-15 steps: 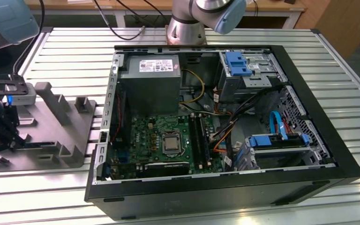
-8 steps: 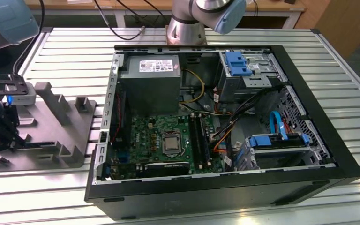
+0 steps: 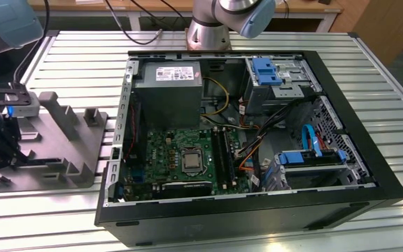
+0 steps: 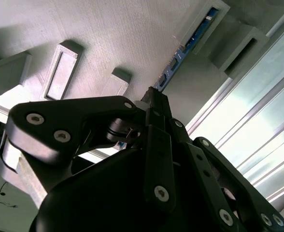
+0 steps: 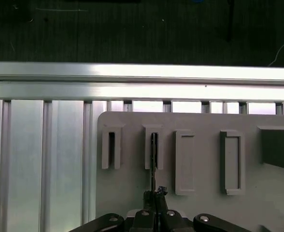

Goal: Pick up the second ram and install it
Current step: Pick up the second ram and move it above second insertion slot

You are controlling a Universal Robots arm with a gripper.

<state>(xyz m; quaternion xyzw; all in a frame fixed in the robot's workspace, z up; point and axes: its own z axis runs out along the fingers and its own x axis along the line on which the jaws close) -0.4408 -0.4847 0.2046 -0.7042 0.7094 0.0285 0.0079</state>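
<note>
The gripper is pinched narrow on the ram, which stands in the holder at the exterior view's left. A straight pull with the board kept square should avoid binding.

Matt grey plastic fixture, shiny ribbed metal table, blue circuit-board second ram

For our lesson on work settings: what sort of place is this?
Probably a robotics lab bench for computer assembly: an open black desktop computer case, a slatted aluminium table, and a grey slotted holder block.
</note>
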